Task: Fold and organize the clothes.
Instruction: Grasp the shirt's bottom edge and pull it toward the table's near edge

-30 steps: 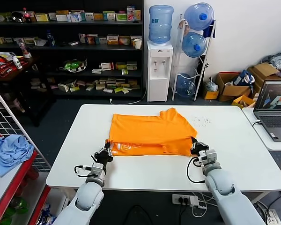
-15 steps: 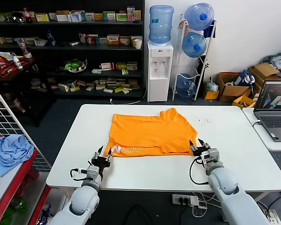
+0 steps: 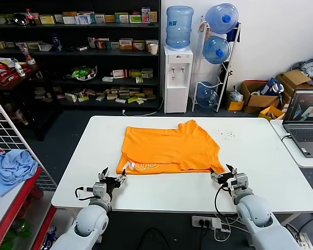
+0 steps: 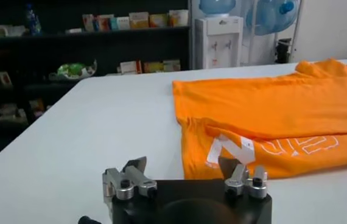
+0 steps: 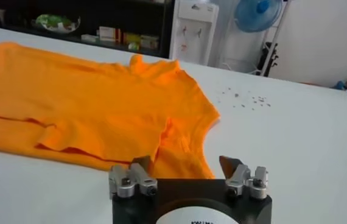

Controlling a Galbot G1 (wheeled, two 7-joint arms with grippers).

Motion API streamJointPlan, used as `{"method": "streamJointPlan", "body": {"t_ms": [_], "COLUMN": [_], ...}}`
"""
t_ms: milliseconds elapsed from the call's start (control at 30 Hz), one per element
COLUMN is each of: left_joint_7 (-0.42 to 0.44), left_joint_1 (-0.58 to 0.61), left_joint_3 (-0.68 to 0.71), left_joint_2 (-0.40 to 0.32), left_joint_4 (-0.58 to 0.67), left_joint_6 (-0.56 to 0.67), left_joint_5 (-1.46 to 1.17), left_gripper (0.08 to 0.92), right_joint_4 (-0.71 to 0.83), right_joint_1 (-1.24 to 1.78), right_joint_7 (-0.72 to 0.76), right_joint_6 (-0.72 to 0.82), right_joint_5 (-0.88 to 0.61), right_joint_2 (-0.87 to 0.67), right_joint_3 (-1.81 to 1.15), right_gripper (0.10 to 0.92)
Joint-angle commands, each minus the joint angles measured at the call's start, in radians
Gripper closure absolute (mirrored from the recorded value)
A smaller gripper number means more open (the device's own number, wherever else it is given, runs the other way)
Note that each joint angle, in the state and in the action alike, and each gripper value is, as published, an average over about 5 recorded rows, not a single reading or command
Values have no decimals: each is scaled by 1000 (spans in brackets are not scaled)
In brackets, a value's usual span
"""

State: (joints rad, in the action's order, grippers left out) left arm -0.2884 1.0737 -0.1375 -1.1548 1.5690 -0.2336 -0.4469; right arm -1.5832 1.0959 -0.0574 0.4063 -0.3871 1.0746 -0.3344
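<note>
The orange T-shirt [image 3: 169, 147] lies flat on the white table [image 3: 261, 151], its near part folded over so a strip with white lettering [image 3: 145, 167] faces up along the front edge. My left gripper [image 3: 111, 177] is open and empty, just in front of the shirt's near left corner. My right gripper [image 3: 222, 174] is open and empty, just in front of the near right corner. The shirt also shows in the left wrist view [image 4: 283, 115] and the right wrist view [image 5: 94, 103], beyond each open gripper [image 4: 182, 167] [image 5: 184, 164].
A laptop [image 3: 305, 115] sits on a side table at the right. A red wire rack with a light blue cloth [image 3: 11, 170] stands at the left. A water dispenser [image 3: 177, 78] and shelves stand behind the table. Small specks [image 3: 224, 134] lie near the far right of the shirt.
Both grippers have let go of the shirt's folded near edge, opened, and drawn back toward the table's front. The shirt's front fold has settled flat.
</note>
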Motion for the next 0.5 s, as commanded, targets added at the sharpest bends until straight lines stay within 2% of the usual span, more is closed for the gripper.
{"method": "streamJointPlan", "body": {"t_ms": [33, 500], "left_joint_7": [5, 16], "left_joint_1": [-10, 54], "left_joint_3": [0, -11], "left_joint_2": [-2, 33], "left_joint_4": [-14, 50], "left_joint_6": [-18, -13], "left_joint_5": [-58, -61], "left_gripper": [305, 704], "right_joint_4": [16, -35], "right_joint_1": [11, 60], "right_joint_7": [5, -18], "right_joint_6": [5, 35], "right_joint_5": [-2, 1], "right_joint_2": [-1, -13], "right_joint_3": [-9, -16], "right_gripper": [452, 849]}}
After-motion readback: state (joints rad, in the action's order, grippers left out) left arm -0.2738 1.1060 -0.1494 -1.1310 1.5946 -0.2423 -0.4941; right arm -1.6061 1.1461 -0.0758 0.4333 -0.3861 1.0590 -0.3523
